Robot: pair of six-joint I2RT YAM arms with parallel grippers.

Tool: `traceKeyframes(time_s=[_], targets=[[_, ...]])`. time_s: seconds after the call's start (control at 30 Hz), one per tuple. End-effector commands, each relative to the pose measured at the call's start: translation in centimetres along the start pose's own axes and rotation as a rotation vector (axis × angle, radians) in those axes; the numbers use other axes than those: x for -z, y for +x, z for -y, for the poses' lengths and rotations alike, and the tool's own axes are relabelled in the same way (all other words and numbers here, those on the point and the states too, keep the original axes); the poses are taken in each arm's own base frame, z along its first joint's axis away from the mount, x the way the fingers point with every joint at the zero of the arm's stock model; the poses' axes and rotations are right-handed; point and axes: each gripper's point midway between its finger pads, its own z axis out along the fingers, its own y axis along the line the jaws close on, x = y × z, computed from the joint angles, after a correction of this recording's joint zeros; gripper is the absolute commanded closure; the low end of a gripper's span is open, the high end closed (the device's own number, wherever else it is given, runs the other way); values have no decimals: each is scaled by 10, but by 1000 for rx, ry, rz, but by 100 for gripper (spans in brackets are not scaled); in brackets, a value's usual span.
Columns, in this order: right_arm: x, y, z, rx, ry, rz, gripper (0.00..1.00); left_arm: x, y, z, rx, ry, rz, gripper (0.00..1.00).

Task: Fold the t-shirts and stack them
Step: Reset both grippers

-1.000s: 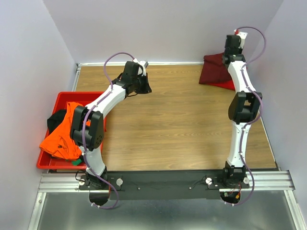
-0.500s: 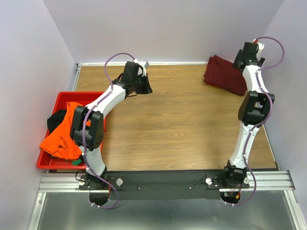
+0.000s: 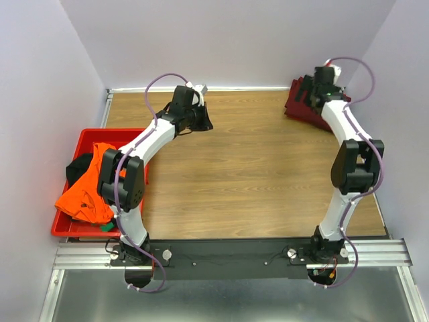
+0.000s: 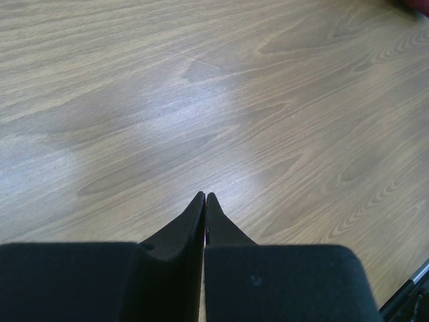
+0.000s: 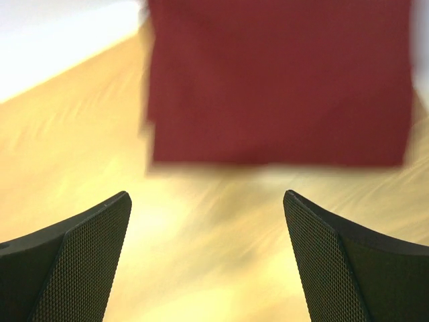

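Two end effectors inspected: my right end effector, fingers wide apart and empty, has swung back from the far right wall within the last half second and now faces the folded maroon t-shirt, which lies on the surface at its far right corner. My left end effector is pressed together, empty, over bare wood. Judgement: maroon piece released and placed; the orange t-shirt and black t-shirt in the red tray await folding.
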Motion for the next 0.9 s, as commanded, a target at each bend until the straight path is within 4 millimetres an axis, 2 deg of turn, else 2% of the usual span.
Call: traceKeyframes(time_s=[0.0,0.07,0.1,0.17,0.2,0.27,0.33,0.4,0.43,0.47,0.53,0.63,0.87], targets=[[53,25,-52,-13,-166,4,0,23,-18,11,-6,-1,70,91],[71,43,-63,-22,-225,-13,0,30,-20,13,-9,-3,86,91],[90,55,-68,-22,-264,-9,0,30,-17,10,-3,-13,86,91],[111,61,-75,-45,-337,-1,0,35,-16,10,-1,-15,98,91],[123,73,-67,-55,-348,-12,0,37,-15,11,2,-16,103,91],[140,80,-63,-69,-380,-9,0,45,-15,13,-1,-17,119,91],[160,88,-52,-72,-400,1,0,49,-8,7,3,-40,122,91],[171,92,-46,-76,-412,11,0,57,-2,3,3,-63,138,91],[171,105,-38,-80,-392,-5,0,60,0,2,6,-70,146,91],[180,102,-36,-90,-400,15,0,67,-2,4,2,-70,163,91],[185,110,-30,-87,-406,10,0,72,4,1,8,-80,173,91],[187,117,-30,-89,-416,-6,0,76,12,-2,14,-87,179,91],[189,112,-33,-103,-423,0,0,87,11,-1,1,-98,201,90]])
